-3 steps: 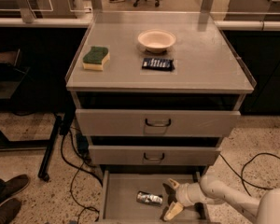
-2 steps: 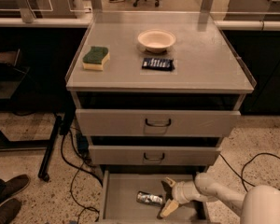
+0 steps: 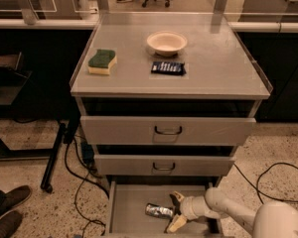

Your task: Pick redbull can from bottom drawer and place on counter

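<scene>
The bottom drawer [image 3: 126, 212] is pulled open below two shut handled drawers. The redbull can [image 3: 159, 211], shiny silver with dark patches, lies on its side on the drawer's grey floor. My gripper [image 3: 175, 211] reaches in from the lower right and sits at the can's right end. Its fingers [image 3: 177, 223] are spread open, one above and one below the can's end, not closed on it. The counter [image 3: 213, 68] is the flat grey top of the cabinet, with a raised rim.
On the counter lie a green and yellow sponge [image 3: 102, 62], a white bowl [image 3: 166, 43] and a dark blue snack packet [image 3: 168, 68]. Cables [image 3: 82, 182] trail on the floor left of the cabinet. Shoes [image 3: 7, 212] show at the lower left.
My gripper has moved left inside the bottom drawer, up to the can's right end. The can has not moved.
</scene>
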`<move>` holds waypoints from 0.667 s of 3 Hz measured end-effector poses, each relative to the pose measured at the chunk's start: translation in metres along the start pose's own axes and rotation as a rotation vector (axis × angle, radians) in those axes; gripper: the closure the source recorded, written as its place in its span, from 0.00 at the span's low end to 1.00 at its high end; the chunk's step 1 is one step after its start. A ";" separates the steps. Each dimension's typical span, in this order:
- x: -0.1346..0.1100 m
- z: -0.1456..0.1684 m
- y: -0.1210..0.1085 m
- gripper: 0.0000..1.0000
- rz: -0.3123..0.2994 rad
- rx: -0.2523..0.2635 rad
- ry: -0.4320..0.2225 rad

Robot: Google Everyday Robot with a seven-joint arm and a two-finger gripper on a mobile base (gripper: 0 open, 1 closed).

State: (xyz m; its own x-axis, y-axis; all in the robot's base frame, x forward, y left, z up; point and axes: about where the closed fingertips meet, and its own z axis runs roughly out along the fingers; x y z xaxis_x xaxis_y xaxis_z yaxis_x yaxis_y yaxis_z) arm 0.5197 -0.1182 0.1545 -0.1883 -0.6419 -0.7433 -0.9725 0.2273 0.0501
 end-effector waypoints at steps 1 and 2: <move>0.002 0.021 -0.003 0.00 0.011 0.002 -0.029; 0.002 0.032 -0.010 0.00 0.017 -0.005 -0.040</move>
State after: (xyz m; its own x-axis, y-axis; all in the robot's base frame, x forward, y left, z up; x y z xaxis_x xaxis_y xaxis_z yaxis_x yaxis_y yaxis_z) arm 0.5338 -0.0983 0.1314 -0.1990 -0.6086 -0.7681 -0.9700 0.2339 0.0660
